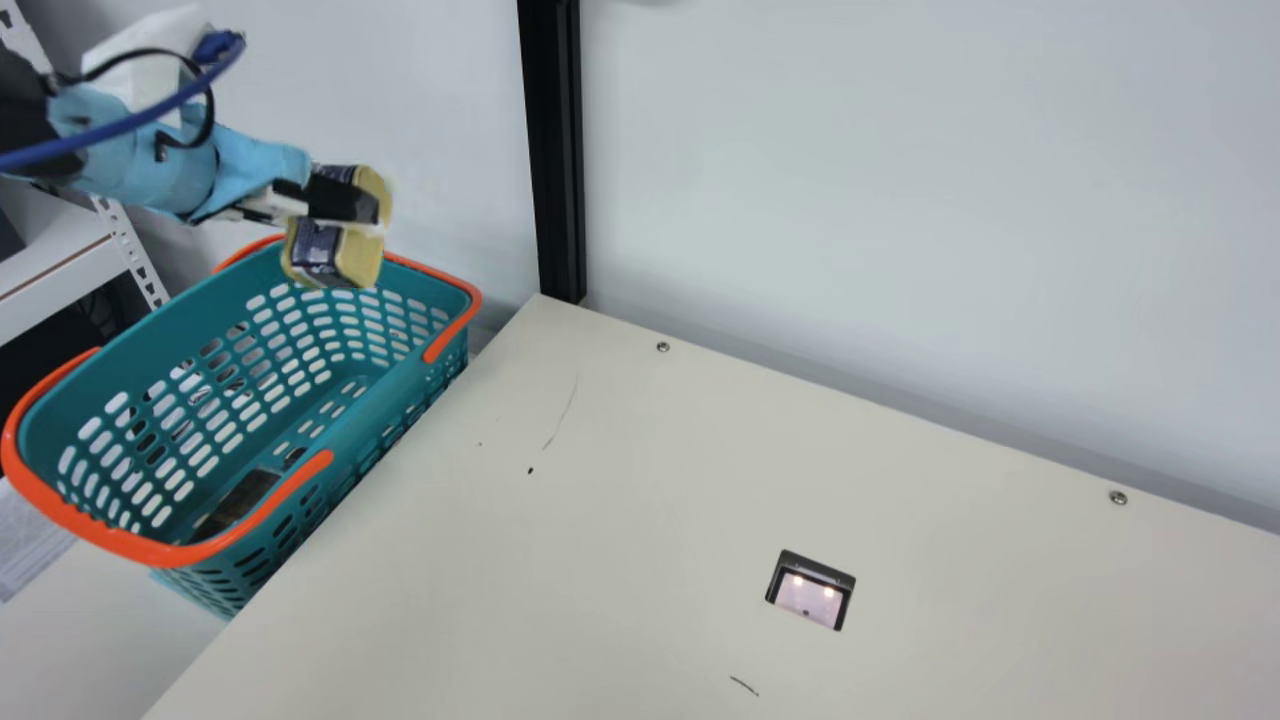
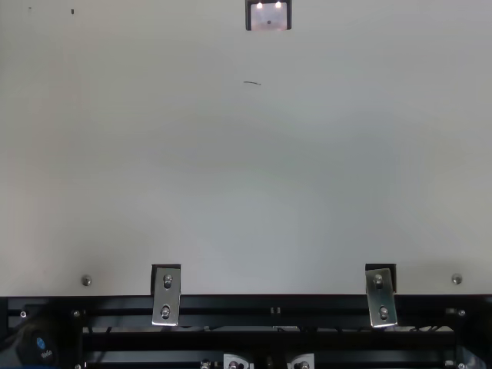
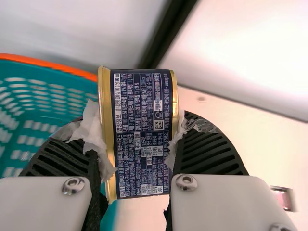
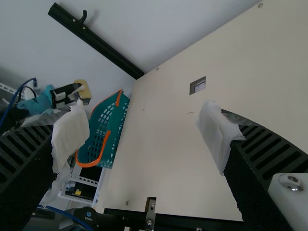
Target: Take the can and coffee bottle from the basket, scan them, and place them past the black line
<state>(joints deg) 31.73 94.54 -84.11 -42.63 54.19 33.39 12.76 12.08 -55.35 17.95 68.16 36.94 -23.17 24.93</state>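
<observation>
Cream table [image 1: 640,480], part-hidden dark item [image 1: 243,497] in basket [image 1: 385,388]

Bright light, blurred left-wrist background.

The left arm [image 1: 25,115] has black link sections and a light blue fabric-like covering [image 1: 190,170]. A white housing [image 1: 150,60] is fitted above the covering. A thick blue cable [image 1: 130,125] and a thinner, looped black cable [image 1: 207,100] run along the exterior. The black joint housing [image 2: 23,355] bears a round blue marking [image 2: 41,343].

The left gripper [image 1: 350,205] comprises black, curved, ribbed fingers [image 3: 207,154] with pale, crumpled wrapping [image 3: 91,132], plus white mounts [image 3: 43,202] secured by silver hex-socket screws [image 3: 73,185].

The right gripper [image 4: 144,139] has matching black ribbed fingers, rough black inner faces [image 4: 250,192], whitish wrapping [image 4: 214,137] and a white mount [image 4: 288,199] with a silver screw [image 4: 291,182]
</observation>
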